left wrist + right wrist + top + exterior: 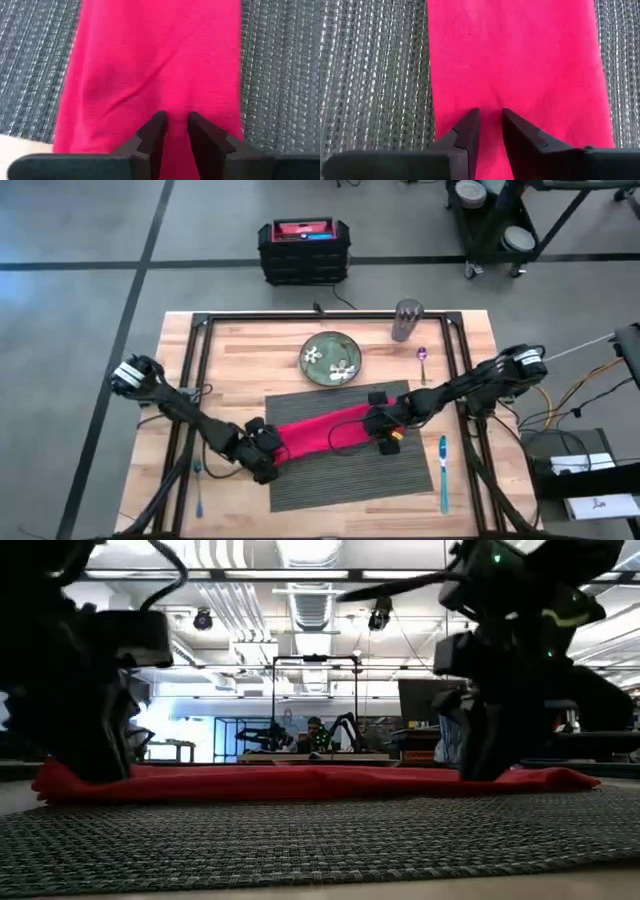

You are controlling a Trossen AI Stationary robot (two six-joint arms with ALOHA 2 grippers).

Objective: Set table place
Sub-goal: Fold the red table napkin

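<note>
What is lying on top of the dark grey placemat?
A red napkin lies across the placemat, with the left gripper and right gripper pinching its ends. Anything beneath the napkin is hidden.

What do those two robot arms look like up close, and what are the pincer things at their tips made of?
Both arms are dark, slim and jointed, with black cables trailing along them. The left arm and right arm have pale patches at their outer joints. The right end effector carries small yellow and red markings. Each ends in two black, angular, stepped fingers; the material cannot be told.
</note>
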